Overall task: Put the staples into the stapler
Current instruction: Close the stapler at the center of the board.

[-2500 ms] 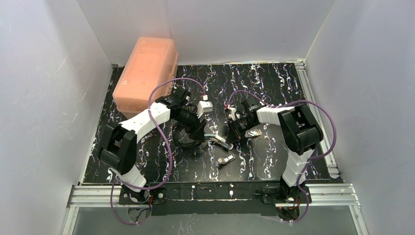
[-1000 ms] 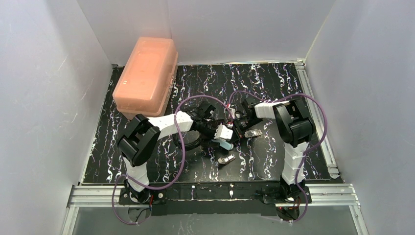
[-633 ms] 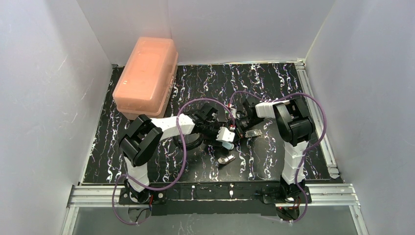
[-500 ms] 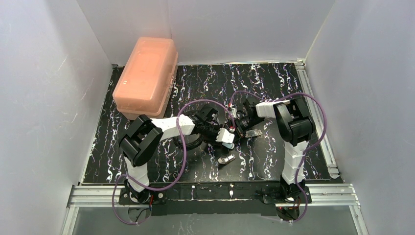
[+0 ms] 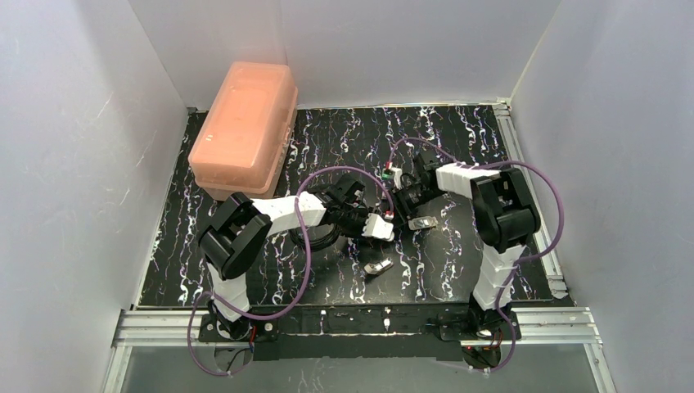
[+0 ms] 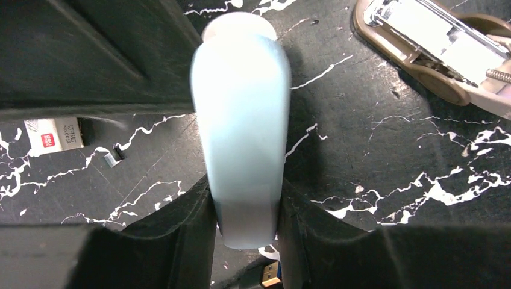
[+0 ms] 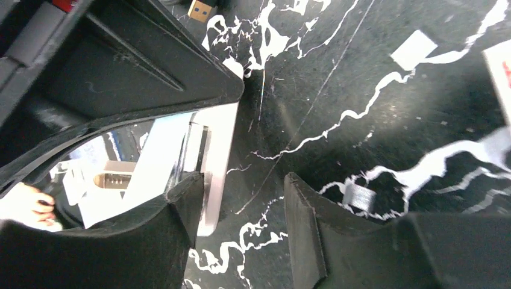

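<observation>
Showing loading not yet done: the stapler (image 6: 241, 138) is clamped at its near end by the left gripper (image 6: 244, 198), over the table (image 5: 458, 139). Farther right, the right gripper (image 7: 241, 186) is spread wide and holds nothing. The staples (image 7: 360, 195), judged to be the small grey strip, lie loose beside it. Insertion is still to be made.

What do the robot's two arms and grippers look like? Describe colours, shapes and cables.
The left arm and right arm are built of white links joined by bulky black joints. A thin purple cable loops loosely along each. The left gripper and right gripper have matte black, wedge-shaped fingers.
</observation>
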Action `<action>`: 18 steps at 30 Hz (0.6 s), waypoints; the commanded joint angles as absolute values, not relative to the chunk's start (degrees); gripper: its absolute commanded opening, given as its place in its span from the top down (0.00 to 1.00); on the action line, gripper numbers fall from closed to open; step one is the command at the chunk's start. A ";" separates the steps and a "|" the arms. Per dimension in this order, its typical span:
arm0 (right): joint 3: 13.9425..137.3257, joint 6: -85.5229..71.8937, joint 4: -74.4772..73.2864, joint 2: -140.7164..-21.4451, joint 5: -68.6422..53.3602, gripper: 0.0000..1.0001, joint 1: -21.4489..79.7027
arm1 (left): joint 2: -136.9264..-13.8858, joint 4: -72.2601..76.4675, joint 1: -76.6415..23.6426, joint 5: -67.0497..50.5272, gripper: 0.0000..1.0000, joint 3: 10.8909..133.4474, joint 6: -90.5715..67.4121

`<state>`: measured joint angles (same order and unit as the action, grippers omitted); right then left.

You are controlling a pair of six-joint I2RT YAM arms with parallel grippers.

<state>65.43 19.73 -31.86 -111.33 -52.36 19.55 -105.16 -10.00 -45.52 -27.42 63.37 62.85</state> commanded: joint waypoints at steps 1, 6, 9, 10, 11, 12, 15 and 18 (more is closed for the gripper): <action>68.99 22.69 -34.00 -105.20 -48.65 0.40 17.14 | -104.36 -13.86 -45.44 -26.28 1.00 62.12 58.97; 69.06 23.11 -34.97 -103.80 -48.91 0.38 14.52 | -104.06 -13.35 -45.06 -26.55 1.00 62.53 56.50; 69.55 23.17 -35.88 -103.27 -50.13 0.37 13.24 | -103.72 -12.85 -44.40 -26.69 1.00 62.74 54.76; 69.67 22.75 -35.77 -102.75 -50.43 0.37 12.88 | -103.54 -12.90 -44.20 -26.68 1.00 63.12 54.00; 69.65 21.94 -35.43 -102.37 -50.80 0.36 12.52 | -103.46 -13.16 -44.06 -26.41 1.00 63.66 52.87; 69.50 20.51 -34.80 -101.74 -51.40 0.34 12.17 | -103.32 -13.44 -43.98 -25.88 1.00 64.34 51.59; 68.36 12.94 -31.60 -100.14 -53.27 0.25 10.64 | -102.70 -14.78 -43.81 -24.50 1.00 67.16 46.70; 67.54 6.51 -29.41 -99.37 -55.00 0.21 10.07 | -102.64 -16.27 -43.78 -23.73 1.00 69.90 41.91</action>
<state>67.70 15.81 -32.73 -103.04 -51.11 11.05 -105.16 -12.84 -44.23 -24.69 65.30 49.58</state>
